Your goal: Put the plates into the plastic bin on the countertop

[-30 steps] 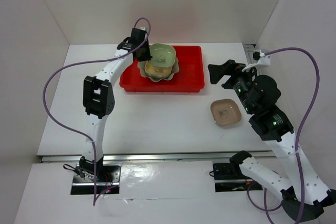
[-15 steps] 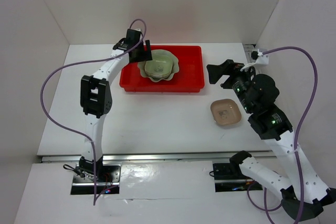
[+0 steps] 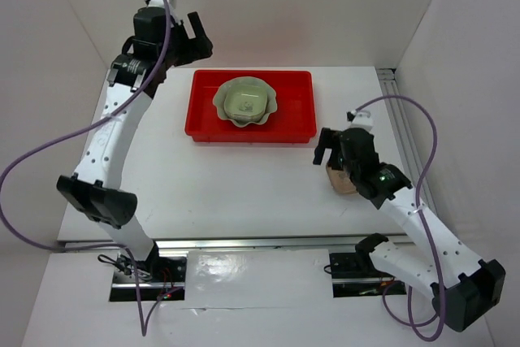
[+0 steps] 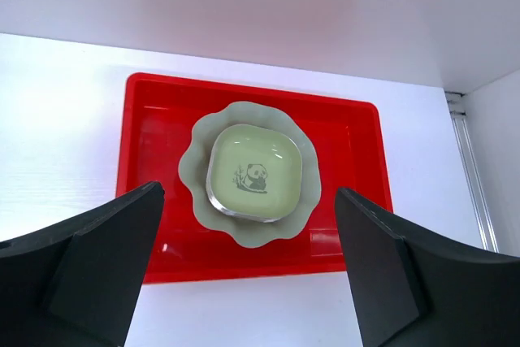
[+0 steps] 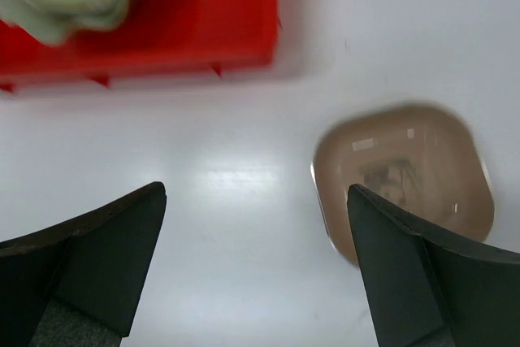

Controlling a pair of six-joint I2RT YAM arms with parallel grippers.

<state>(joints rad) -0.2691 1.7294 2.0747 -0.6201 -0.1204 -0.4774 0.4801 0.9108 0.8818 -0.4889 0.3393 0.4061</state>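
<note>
Looking across the overhead view from the left: the left gripper [image 3: 197, 38] is raised in the upper left of the frame, off the left end of the red plastic bin [image 3: 296, 115], jaws spread wide with nothing in them. Its wrist view looks down on the bin, which fills the middle of that frame.

The bin sits at the top centre of the countertop [image 3: 244, 176]. Inside it, a bit left of centre, is the big pale green scalloped dish [image 4: 191, 175], and nested in that is a small green dish [image 4: 254, 170] with a panda printed on it.

Over on the right, the right gripper [image 5: 260, 258] hangs over the pinkish-tan dish [image 5: 406, 172], jaws wide too, holding nothing. That dish is on the countertop outside the bin, below its right end. In the wrist view it lies close to the right finger, not centred between the two.
</note>
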